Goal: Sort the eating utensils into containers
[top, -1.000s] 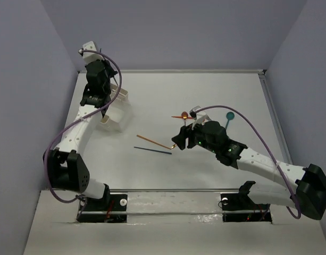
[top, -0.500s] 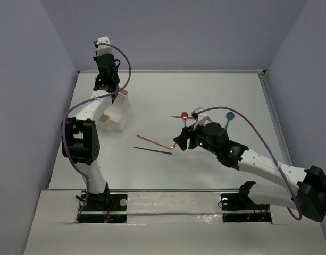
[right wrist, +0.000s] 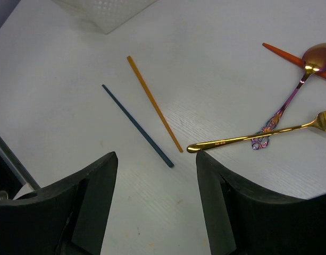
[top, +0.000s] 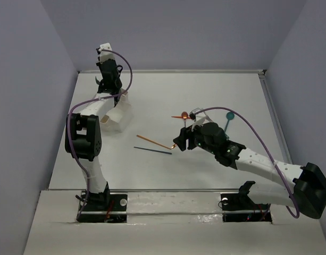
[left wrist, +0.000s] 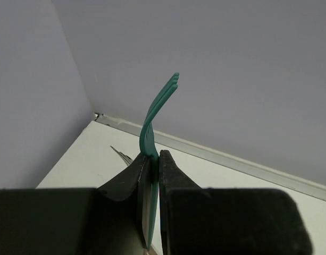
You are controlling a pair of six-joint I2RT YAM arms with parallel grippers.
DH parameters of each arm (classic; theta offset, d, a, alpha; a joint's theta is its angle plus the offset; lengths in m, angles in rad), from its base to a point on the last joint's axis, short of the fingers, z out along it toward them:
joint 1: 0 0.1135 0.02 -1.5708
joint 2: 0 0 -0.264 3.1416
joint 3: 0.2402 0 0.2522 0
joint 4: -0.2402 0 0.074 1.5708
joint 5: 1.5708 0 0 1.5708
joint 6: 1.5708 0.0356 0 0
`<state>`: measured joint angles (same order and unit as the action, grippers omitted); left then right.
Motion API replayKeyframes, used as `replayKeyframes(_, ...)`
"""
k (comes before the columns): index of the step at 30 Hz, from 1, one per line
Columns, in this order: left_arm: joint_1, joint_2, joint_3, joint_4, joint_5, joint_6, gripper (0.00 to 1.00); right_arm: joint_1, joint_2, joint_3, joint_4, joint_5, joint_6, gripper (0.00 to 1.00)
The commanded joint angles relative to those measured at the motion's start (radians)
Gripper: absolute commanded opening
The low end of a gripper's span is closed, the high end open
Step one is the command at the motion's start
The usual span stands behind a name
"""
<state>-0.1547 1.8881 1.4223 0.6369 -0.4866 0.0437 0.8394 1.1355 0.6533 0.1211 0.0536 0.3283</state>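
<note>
Nearest you, the right gripper (top: 177, 143) hangs low over the white table (top: 216, 90), fingers spread wide and nothing between them. Its wrist camera gives you what the overhead cannot. Just past the fingertips lie a thin dark blue plastic stick (right wrist: 137, 126) and a thin orange plastic stick (right wrist: 155, 103), side by side and apart. To their right are a gold metal utensil handle (right wrist: 248, 139), which crosses the foot of an iridescent pink-purple metal spoon (right wrist: 295, 90), and a red-orange stick (right wrist: 290, 54) beneath that spoon's bowl. Only the overhead shows you the teal round-headed plastic spoon (top: 228, 118) beyond the arm; the translucent whitish plastic bins (top: 116, 109) are at far left. Farthest off, the left gripper (top: 106, 74) is raised above the bins. Its own camera shows the fingers pressed tight on the handle of a teal plastic fork (left wrist: 157, 106), tines up against the wall.
</note>
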Motion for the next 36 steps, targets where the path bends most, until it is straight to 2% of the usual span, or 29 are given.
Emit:
replayKeyframes(1, 0.014, -0.02, -0.054, 0.099, -0.023, -0.038, 0.0, 0.006, 0.004, 0.02, 0.054, 0.022, -0.017, 0.67)
replayKeyframes(11, 0.014, -0.052, -0.155, 0.135, -0.02, -0.1, 0.0, -0.003, 0.0, 0.014, 0.046, 0.032, -0.006, 0.67)
replayKeyframes(13, 0.014, -0.064, -0.16, 0.126, -0.021, -0.103, 0.08, -0.003, 0.004, 0.014, 0.048, 0.031, -0.003, 0.66)
replayKeyframes(14, 0.014, -0.069, -0.163, 0.127, -0.018, -0.105, 0.23, -0.003, 0.007, 0.014, 0.048, 0.032, -0.002, 0.66)
replayKeyframes(17, 0.014, -0.096, -0.169, 0.119, -0.012, -0.11, 0.45, -0.003, 0.012, 0.019, 0.046, 0.031, 0.002, 0.66)
replayKeyframes(18, 0.014, -0.109, -0.166, 0.115, -0.01, -0.11, 0.57, -0.003, 0.013, 0.02, 0.045, 0.032, 0.0, 0.66)
replayKeyframes(21, 0.014, -0.138, -0.151, 0.084, 0.011, -0.116, 0.71, -0.003, 0.015, 0.028, 0.032, 0.035, 0.005, 0.66)
replayKeyframes(24, 0.014, -0.164, -0.126, 0.035, 0.048, -0.142, 0.77, -0.003, 0.018, 0.039, 0.014, 0.035, 0.011, 0.66)
replayKeyframes(26, 0.003, -0.185, -0.085, -0.012, 0.123, -0.151, 0.83, -0.003, 0.023, 0.051, -0.006, 0.035, 0.02, 0.66)
replayKeyframes(32, -0.006, -0.222, 0.046, -0.118, 0.247, -0.189, 0.86, -0.013, 0.03, 0.063, -0.027, 0.046, 0.048, 0.65)
replayKeyframes(36, -0.006, -0.262, 0.073, -0.157, 0.339, -0.263, 0.85, -0.025, 0.041, 0.092, -0.075, 0.094, 0.063, 0.57)
